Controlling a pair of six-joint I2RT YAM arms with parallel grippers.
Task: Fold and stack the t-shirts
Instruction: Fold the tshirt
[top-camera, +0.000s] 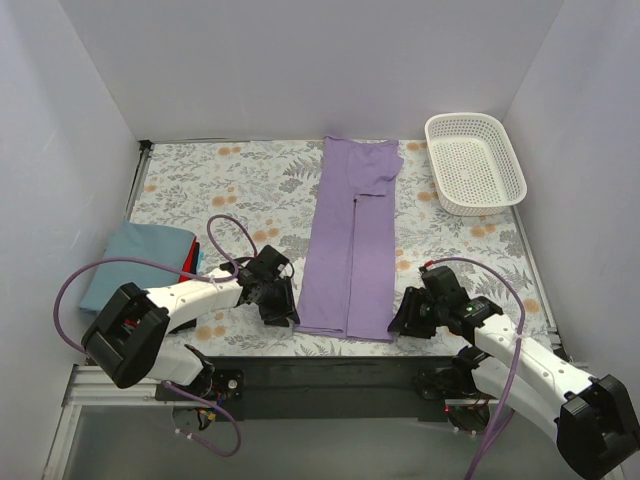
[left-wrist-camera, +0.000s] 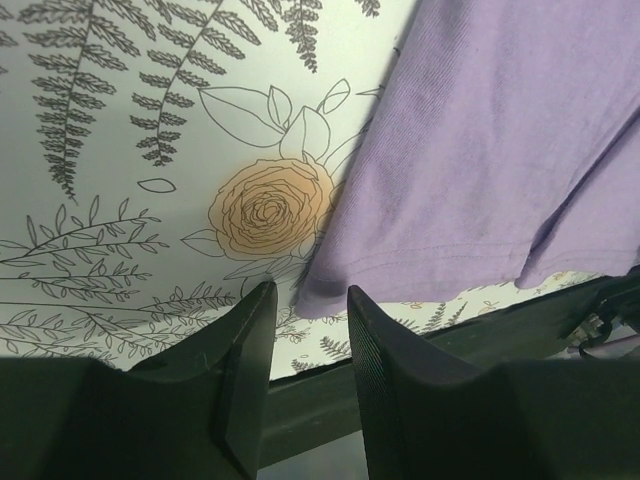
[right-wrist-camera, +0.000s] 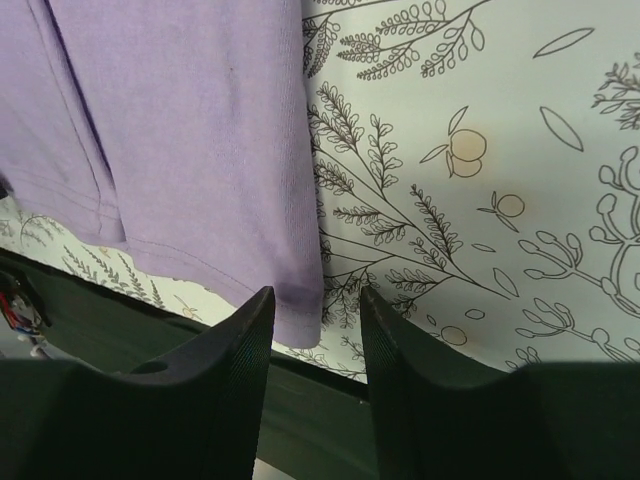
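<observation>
At the centre of the floral table cover, the lilac t-shirt lies flat, folded lengthwise into a long narrow strip. Its collar end is towards the far wall and its hem is at the near edge.

**Overhead view only:**
- A stack of folded shirts sits at the left side, well apart from the lilac one. The top one is dusty blue-grey, and a red edge shows beneath it.
- A white mesh basket, rectangular with rounded corners, stands in the far right corner.
- Both arms reach inward, one to each near corner of the strip.

**Left wrist view:**
- The left gripper is low over the cover with its jaws parted by a narrow gap.
- The near left hem corner lies right at that gap. The fingers are not pressed onto the cloth, so nothing is held.

**Right wrist view:**
- The right gripper likewise stands partly open.
- The near right hem corner sits between its tips, ungripped.

**Materials:**
- The shirt is a fine ribbed knit with a stitched double hem line, and the overlapping layers are visible at the fold.
- The cover is smooth, printed with grey ferns, an orange rose and small fruits.
- The finger pads are black with a fine ridged texture.
- A dark table edge runs just below the hem.
</observation>
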